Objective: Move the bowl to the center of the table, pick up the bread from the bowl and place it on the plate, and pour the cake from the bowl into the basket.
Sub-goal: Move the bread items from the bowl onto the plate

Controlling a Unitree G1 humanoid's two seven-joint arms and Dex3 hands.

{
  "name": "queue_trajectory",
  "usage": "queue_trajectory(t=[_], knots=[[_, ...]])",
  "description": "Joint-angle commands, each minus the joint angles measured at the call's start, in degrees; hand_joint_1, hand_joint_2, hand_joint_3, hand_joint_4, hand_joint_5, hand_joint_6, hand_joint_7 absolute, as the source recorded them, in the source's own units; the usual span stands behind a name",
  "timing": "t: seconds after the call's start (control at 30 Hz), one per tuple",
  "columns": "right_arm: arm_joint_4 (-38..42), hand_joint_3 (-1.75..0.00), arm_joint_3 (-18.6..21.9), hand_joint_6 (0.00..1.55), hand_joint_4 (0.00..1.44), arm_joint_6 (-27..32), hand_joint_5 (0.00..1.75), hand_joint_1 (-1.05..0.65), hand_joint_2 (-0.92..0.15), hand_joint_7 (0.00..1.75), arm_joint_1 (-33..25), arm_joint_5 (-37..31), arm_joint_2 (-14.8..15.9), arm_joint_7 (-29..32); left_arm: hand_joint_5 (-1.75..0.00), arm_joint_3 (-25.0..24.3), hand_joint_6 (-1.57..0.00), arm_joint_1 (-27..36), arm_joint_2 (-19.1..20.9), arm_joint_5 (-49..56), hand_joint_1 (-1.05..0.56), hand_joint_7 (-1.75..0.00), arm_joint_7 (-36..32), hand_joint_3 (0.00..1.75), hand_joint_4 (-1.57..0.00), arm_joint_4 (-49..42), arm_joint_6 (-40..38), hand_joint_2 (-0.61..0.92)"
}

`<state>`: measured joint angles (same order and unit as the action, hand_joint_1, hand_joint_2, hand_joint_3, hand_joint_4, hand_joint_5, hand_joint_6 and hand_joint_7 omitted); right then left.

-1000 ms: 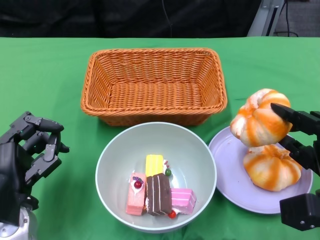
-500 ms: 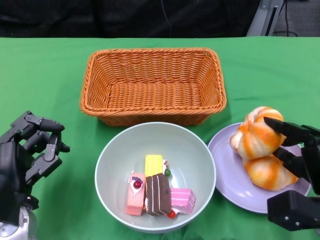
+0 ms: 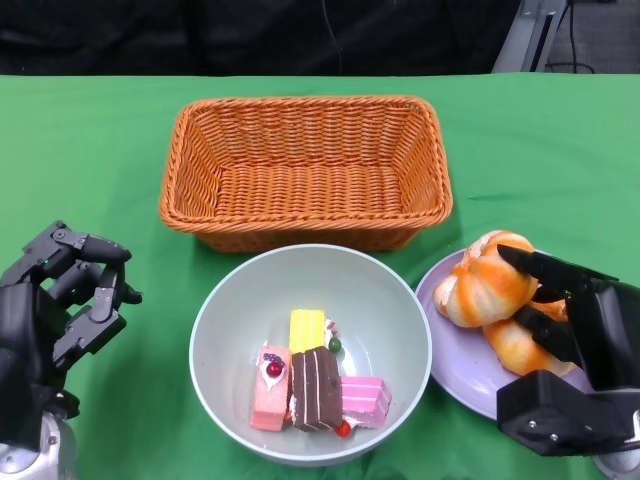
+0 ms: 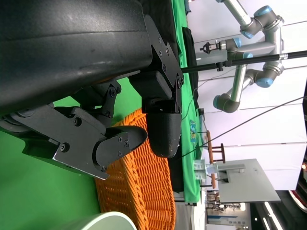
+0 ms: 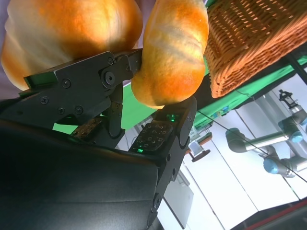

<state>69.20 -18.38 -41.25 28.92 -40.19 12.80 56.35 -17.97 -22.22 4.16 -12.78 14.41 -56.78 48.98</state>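
- A pale grey-green round bowl sits near the front middle of the green-covered table.
- Inside the bowl lie small cake pieces: a yellow slab, a pink slice with a red berry on top, a brown-and-white striped chocolate slice and a pink layered slice. They are bunched together, touching one another.
- Just behind the bowl stands a rectangular orange wicker basket.
- To the right of the bowl, close beside it, is a round lilac plate.
- On the plate rests a round orange-and-white striped bread roll, partly hidden by the robot's fingers.
- The robot's black right hand grips a second orange-and-white bread roll over the plate's left side. The right wrist view shows fingers pressed against this roll, with the other roll just beside it.
- The black left hand holds nothing, its fingers loosely bent and nearly closed, at the table's left side, well apart from the bowl.
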Motion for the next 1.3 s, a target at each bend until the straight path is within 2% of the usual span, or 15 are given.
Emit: queue_trajectory(t=[0.03,0.2,0.37,0.43,0.47,0.53,0.57,0.63,0.73,0.93,1.13,1.3], knots=[[0.8,0.0,-1.0,1.21,0.93,1.3,0.83,-0.08,-0.83,0.09,0.2,0.5,-0.3,-1.1,-1.58,0.0,-0.77,0.6,0.8,0.0,-0.06,-1.28,-0.4,0.83,-0.76,0.8,0.2,0.7],[2.0,-0.01,-3.8,1.21,0.94,4.6,0.82,-0.1,-0.83,0.08,0.4,-0.6,-0.9,-2.0,-1.57,0.0,-0.78,0.7,0.8,0.4,-0.05,-1.28,-0.8,0.82,-0.76,0.9,0.2,0.71],[1.6,-0.02,-6.4,1.2,0.92,7.5,0.75,-0.13,-0.89,0.05,0.3,-1.2,-0.4,-3.2,-1.56,-0.2,-0.79,0.5,0.9,-0.1,-0.05,-1.25,-0.2,0.81,-0.77,0.6,0.1,0.71],[1.1,-0.01,-7.1,1.17,0.92,8.6,0.63,-0.13,-0.9,0.02,0.1,-1.0,-0.2,-4.6,-1.56,-0.2,-0.79,0.5,1.0,0.0,-0.05,-1.25,-0.3,0.81,-0.77,0.5,0.2,0.71],[0.7,-0.01,-7.5,1.14,0.92,9.1,0.52,-0.13,-0.91,0.01,0.0,-1.0,0.1,-5.5,-1.56,-0.2,-0.79,0.4,1.0,-0.1,-0.06,-1.25,-0.2,0.8,-0.77,0.5,0.2,0.71],[-0.3,0.0,-8.1,1.0,0.83,9.3,0.24,-0.12,-0.89,0.0,-0.2,-0.9,0.6,-7.5,-1.56,-0.3,-0.79,0.3,1.1,-0.2,-0.06,-1.26,0.0,0.8,-0.77,0.3,0.1,0.72],[-1.0,0.0,-8.2,0.94,0.77,9.4,0.16,-0.13,-0.88,0.0,-0.4,-0.6,0.8,-9.0,-1.56,-0.2,-0.79,0.3,1.2,0.0,-0.05,-1.26,-0.2,0.8,-0.77,0.2,0.1,0.72],[-2.6,0.0,-8.3,0.73,0.55,9.7,0.03,-0.23,-0.88,0.0,-0.8,0.3,1.0,-11.7,-1.57,-0.2,-0.78,0.1,1.2,-0.1,-0.05,-1.25,-0.1,0.8,-0.77,-0.1,-0.1,0.71],[-5.0,0.0,-8.0,0.52,0.32,9.3,0.0,-0.32,-0.87,0.0,-1.5,1.3,1.2,-13.3,-1.57,-0.2,-0.79,0.0,1.2,-0.1,-0.05,-1.24,0.0,0.79,-0.77,-0.4,-0.1,0.72],[-7.8,-0.01,-7.9,0.31,0.11,8.8,0.0,-0.41,-0.9,0.0,-2.1,2.3,1.5,-15.5,-1.57,-0.1,-0.78,-0.1,1.3,0.5,-0.06,-1.24,-0.5,0.78,-0.77,-1.0,0.5,0.72],[-10.9,-0.09,-7.7,0.28,0.04,8.9,0.0,-0.57,-0.92,0.0,-3.3,2.8,2.5,-18.2,-1.56,-0.3,-0.79,-0.3,1.2,0.2,-0.07,-1.24,-0.2,0.77,-0.77,-1.1,0.5,0.73],[-13.8,-0.15,-7.2,0.31,0.04,8.3,0.01,-0.62,-0.92,0.02,-4.3,3.3,3.3,-20.6,-1.57,-0.3,-0.79,-0.2,1.3,0.0,-0.06,-1.24,0.1,0.76,-0.77,-0.8,0.3,0.73]])
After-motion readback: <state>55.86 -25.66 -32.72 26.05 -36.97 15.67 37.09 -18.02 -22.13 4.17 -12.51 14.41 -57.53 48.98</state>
